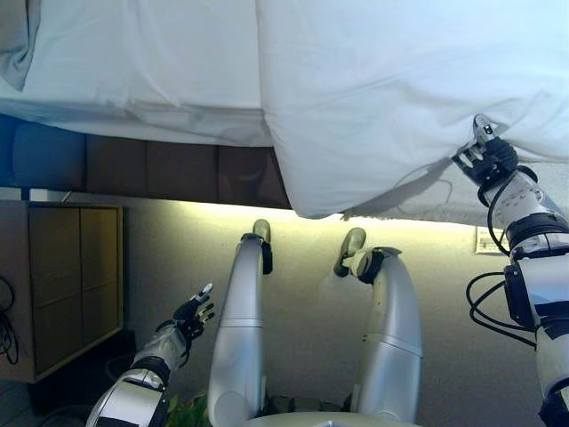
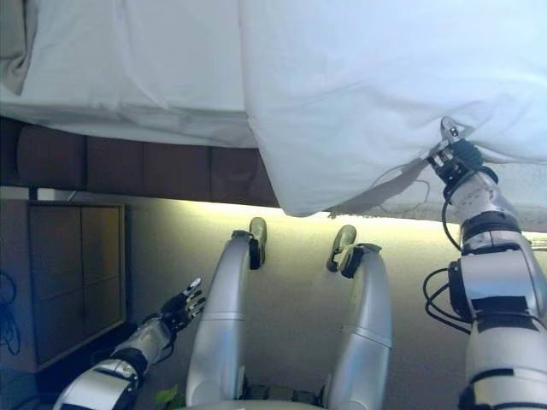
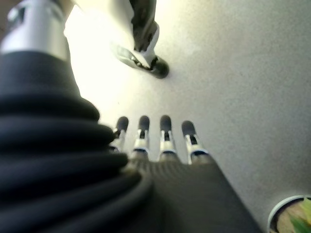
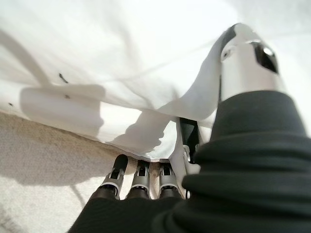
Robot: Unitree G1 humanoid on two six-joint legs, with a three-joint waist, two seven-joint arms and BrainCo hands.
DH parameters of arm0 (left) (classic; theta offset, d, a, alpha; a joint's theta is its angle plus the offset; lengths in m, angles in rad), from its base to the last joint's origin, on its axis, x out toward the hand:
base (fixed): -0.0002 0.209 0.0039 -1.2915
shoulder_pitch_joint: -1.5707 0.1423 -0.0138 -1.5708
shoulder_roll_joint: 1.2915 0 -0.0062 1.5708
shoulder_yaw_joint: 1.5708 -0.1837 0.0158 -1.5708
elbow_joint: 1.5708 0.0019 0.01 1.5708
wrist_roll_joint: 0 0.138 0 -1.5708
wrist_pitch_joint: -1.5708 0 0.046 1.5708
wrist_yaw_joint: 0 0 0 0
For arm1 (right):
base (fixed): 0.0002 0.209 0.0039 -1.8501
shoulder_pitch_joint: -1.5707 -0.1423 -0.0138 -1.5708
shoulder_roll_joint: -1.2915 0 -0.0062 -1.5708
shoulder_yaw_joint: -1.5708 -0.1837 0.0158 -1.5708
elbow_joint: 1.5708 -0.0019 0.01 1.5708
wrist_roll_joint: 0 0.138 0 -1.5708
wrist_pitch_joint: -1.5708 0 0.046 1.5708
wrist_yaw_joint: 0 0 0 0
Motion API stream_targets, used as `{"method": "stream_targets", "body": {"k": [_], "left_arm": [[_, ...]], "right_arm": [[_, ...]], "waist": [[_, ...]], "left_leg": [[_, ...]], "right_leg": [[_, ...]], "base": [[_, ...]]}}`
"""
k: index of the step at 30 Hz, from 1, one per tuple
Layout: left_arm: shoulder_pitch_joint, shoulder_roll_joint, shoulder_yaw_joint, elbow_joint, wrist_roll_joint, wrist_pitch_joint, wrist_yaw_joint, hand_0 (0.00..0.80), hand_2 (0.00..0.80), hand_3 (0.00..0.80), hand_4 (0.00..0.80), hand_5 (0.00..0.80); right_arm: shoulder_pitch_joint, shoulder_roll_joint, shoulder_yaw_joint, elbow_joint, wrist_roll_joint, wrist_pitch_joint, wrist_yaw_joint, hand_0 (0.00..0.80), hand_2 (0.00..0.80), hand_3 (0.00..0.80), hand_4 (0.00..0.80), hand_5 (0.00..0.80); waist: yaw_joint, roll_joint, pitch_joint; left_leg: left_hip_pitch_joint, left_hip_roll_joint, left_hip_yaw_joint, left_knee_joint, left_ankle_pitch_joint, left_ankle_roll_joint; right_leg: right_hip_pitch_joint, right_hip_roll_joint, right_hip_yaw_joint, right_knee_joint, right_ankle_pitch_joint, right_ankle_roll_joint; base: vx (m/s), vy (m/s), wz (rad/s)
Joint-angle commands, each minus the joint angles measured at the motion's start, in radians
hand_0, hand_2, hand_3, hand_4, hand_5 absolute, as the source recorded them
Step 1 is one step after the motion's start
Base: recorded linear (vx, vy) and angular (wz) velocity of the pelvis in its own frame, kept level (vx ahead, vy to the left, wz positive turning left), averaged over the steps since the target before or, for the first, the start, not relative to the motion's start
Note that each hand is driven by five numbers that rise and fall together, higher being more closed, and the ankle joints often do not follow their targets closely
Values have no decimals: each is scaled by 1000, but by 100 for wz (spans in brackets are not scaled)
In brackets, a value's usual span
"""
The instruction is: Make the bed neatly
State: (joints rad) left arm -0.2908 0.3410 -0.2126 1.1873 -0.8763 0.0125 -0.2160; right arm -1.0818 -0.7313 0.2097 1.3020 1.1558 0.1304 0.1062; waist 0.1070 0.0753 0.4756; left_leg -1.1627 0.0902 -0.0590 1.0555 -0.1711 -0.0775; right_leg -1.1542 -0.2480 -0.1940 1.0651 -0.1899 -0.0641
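Note:
A white duvet [image 1: 391, 98] lies over the right part of the bed and hangs over its near edge, ending in a drooping corner [image 1: 311, 209]. To the left the white sheet on the mattress [image 1: 142, 71] is uncovered. My right hand [image 1: 484, 156] is at the duvet's near edge on the right. In the right wrist view the thumb [image 4: 243, 53] presses over the cloth [image 4: 121, 63] with the fingers [image 4: 141, 177] under its edge, but the hand is still open and not yet pinching the duvet. My left hand [image 1: 194, 313] hangs low over the floor, far from the bed. Its fingers [image 3: 165, 131] are straight and empty.
The dark upholstered bed base [image 1: 178, 169] runs below the mattress. A wooden cabinet [image 1: 71, 285] stands at the left by the bed. A grey pillow corner [image 1: 13, 44] shows at the top left. A potted plant [image 3: 291, 216] sits on the carpet near my left hand.

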Motion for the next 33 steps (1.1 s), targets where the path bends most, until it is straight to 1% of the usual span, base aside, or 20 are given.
{"method": "stream_targets", "body": {"k": [1, 2, 3, 7, 13, 17, 20, 22, 24, 26, 30, 31, 33], "left_arm": [[99, 28, -17, 25, 45, -24, -37, 0, 0, 0, 0, 0], [101, 28, -17, 23, 45, -27, -40, 0, 0, 0, 0, 0], [111, 28, -18, 16, 48, -32, -49, 0, 0, 0, 0, 0], [136, 25, -24, 8, 55, -36, -54, 0, 0, 0, 0, 0], [167, 28, -13, 34, 62, -43, -59, 0, 0, 0, 0, 0], [188, 31, 5, 50, 38, -65, -64, 0, 0, 0, 0, 0], [195, 37, 38, 37, 5, -100, -64, 0, 0, 0, 0, 0], [187, 49, 58, -8, -14, -131, -59, 0, 0, 0, 0, 0], [166, 73, 77, -78, -31, -134, -36, 0, 0, 0, 0, 0], [125, 125, 98, -183, -46, -159, 9, 0, 0, 0, 0, 0], [32, 212, 110, -389, -87, -196, 129, 0, 0, 0, 0, 0], [-1, 240, 114, -437, -91, -229, 164, 0, 0, 0, 0, 0], [-51, 263, 113, -496, -73, -284, 219, 0, 0, 0, 0, 0]], "right_arm": [[-94, -44, 2, -102, -12, -70, 114, 424, 424, 424, 424, 424], [-93, -44, 1, -105, -13, -76, 119, 684, 684, 684, 684, 684], [-84, -46, -6, -120, -10, -81, 137, 800, 800, 800, 800, 800], [-61, -46, -33, -140, -3, -70, 175, 800, 800, 800, 800, 800], [-47, -46, -52, -131, -14, -61, 185, 800, 800, 800, 800, 800], [-23, -46, -60, -122, -19, -47, 197, 800, 800, 800, 800, 800], [6, -43, -72, -116, -20, -33, 211, 800, 800, 800, 800, 800], [29, -33, -80, -117, -21, -31, 219, 800, 800, 800, 800, 800], [54, -20, -89, -124, -17, -32, 219, 800, 800, 800, 800, 800], [88, 2, -98, -133, -12, -41, 226, 800, 800, 800, 800, 800], [137, 42, -105, -167, 4, -50, 223, 800, 800, 800, 800, 800], [147, 51, -104, -170, 8, -51, 222, 800, 800, 800, 800, 800], [153, 68, -101, -165, 14, -52, 223, 800, 800, 800, 800, 800]], "waist": [[27, 1, -58], [26, 2, -57], [24, 4, -57], [19, 12, -54], [19, 14, -59], [23, 6, -69], [27, 0, -80], [29, -4, -92], [30, -10, -106], [33, -16, -121], [39, -30, -133], [41, -36, -138], [44, -46, -144]], "left_leg": [[16, 16, 26, -27, -5, 71], [19, 17, 26, -24, -5, 72], [26, 21, 29, -16, -7, 72], [43, 27, 35, 12, -7, 74], [88, 34, 39, 10, 2, 69], [161, 41, 44, -46, 24, 60], [230, 44, 47, -112, 47, 49], [283, 44, 49, -167, 61, 41], [341, 42, 54, -230, 74, 34], [404, 36, 68, -297, 83, 26], [486, 28, 82, -378, 93, 17], [511, 24, 84, -402, 94, 15], [554, 21, 86, -442, 96, 14]], "right_leg": [[31, -25, 69, 2, -3, 44], [35, -26, 69, 3, -2, 44], [44, -29, 70, 5, 0, 45], [63, -36, 78, 21, 8, 49], [109, -41, 84, 15, 15, 54], [188, -39, 73, -37, 24, 60], [262, -36, 65, -97, 32, 69], [316, -31, 59, -147, 37, 77], [380, -26, 49, -209, 43, 85], [450, -24, 30, -280, 51, 94], [545, -21, 4, -366, 64, 107], [574, -18, -3, -392, 67, 110], [618, -14, -14, -431, 67, 113]], "base": [[26, 43, -10], [48, 57, -7], [63, 58, -4], [79, 61, -3], [77, 34, 15], [94, 18, -11], [112, 9, 5], [105, -9, 0], [108, -25, -3], [95, -33, 4], [59, -54, 10], [53, -61, -2], [57, -63, -4]]}}
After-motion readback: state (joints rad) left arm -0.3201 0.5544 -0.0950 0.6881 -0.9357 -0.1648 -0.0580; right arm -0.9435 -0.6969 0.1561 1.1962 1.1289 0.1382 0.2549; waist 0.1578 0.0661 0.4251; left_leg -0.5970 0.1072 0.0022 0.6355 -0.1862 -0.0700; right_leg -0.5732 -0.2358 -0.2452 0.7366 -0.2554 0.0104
